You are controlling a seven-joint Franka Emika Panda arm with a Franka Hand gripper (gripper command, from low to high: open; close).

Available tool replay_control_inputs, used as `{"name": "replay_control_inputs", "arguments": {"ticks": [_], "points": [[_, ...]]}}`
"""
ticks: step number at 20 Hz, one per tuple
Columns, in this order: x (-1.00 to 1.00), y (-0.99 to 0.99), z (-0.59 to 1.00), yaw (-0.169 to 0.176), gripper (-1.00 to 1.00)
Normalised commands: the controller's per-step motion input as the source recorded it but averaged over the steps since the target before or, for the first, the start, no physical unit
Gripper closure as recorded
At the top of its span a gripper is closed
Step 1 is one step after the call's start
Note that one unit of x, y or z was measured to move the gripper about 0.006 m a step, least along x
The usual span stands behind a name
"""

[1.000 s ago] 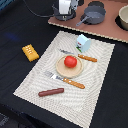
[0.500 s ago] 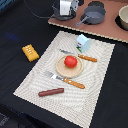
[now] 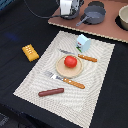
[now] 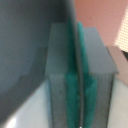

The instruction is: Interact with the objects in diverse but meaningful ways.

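- A small red tomato [image 3: 70, 61] is seen on a tan round plate [image 3: 62, 69], which lies near the middle of a pale woven placemat [image 3: 97, 87] on the dark desk [image 3: 20, 27].
- An orange-handled fork [image 3: 66, 80] is laid against the plate's near edge; an orange-handled knife [image 3: 80, 55] is laid just beyond the plate.
- A pale blue-white carton [image 3: 83, 42] is stood upright on the mat, behind the knife.
- A brown sausage [image 3: 51, 92] is placed on the mat's near part, apart from the fork.
- A ridged yellow-orange block [image 3: 30, 52] is set off the mat, on the dark desk at the exterior view's left.
- A grey pot [image 3: 93, 13] with a handle is set on the pinkish toy kitchen top [image 3: 107, 31] at the far side; a second pot [image 3: 123, 17] is cut off at the exterior view's right.
- The claw [image 3: 68, 7] is held at the far edge, over the kitchen top.
- In the blurred wrist view, two green pads [image 4: 71, 85] are seen with a thin grey rim between them, so the claw is taken as closed on a grey pot's rim.
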Motion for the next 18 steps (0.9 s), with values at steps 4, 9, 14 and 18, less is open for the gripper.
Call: {"name": "replay_control_inputs", "arguments": {"ticks": [4,9,14,18], "points": [[-0.22,-0.93,0.54,0.0,1.0],[-0.24,-0.93,0.27,0.0,1.0],[-0.26,-0.93,0.04,0.0,1.0],[-0.3,-0.91,-0.09,0.0,1.0]]}}
